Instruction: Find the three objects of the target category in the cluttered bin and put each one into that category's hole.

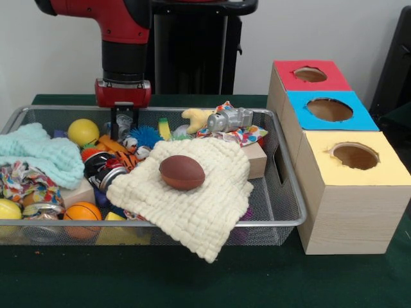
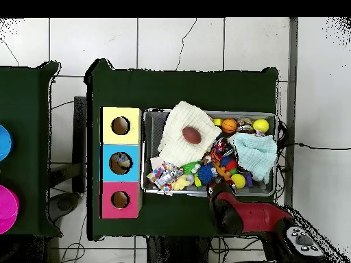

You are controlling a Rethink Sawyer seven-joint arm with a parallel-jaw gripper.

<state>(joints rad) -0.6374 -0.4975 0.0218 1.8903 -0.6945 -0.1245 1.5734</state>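
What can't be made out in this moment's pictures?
- Hand, front view: dips among toys in the silver wire mesh bin; open or shut unclear.
- Hand, overhead view: hidden under the red arm.
- Items under the cream knitted cloth: covered.
- Red-topped box's round hole: inside dark.

On the dark green cloth-covered worktop (image 1: 192, 282), the wide silver wire-mesh bin (image 1: 282, 192) sits just beside a row of three tan cardboard boxes. In the front view, the rough round hole in the red-topped box (image 1: 310, 74) lies farthest back. A brown football-shaped ball (image 1: 182, 172) rests on a pale yellow knitted cloth (image 1: 205, 205) draped over the bin's near rim. The black hand (image 1: 122, 125) reaches down among the clutter at the bin's far side.
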